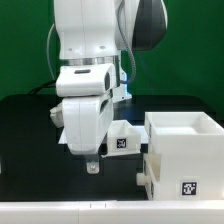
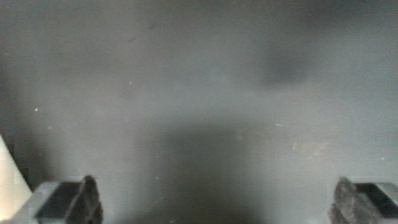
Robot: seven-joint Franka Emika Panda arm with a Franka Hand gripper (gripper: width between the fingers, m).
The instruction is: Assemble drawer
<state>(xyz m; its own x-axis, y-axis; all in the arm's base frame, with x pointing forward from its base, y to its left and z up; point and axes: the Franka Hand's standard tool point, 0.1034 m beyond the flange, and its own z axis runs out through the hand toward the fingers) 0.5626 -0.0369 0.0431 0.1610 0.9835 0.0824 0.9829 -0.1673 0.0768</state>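
The drawer's large white cube-shaped casing (image 1: 182,150) stands on the black table at the exterior view's right, with a tag on its front face. A smaller white tray (image 1: 122,138) with a tag sits just left of it, behind my arm. My gripper (image 1: 92,167) hangs low over the table in front of the tray and left of the casing. In the wrist view the gripper (image 2: 217,203) is open, its two dark fingertips (image 2: 68,203) wide apart with only bare table between them. It holds nothing.
The black table (image 1: 30,150) extends to the exterior view's left, with a white front edge (image 1: 60,210) below. In the wrist view a pale sliver (image 2: 7,175) shows at the frame's edge.
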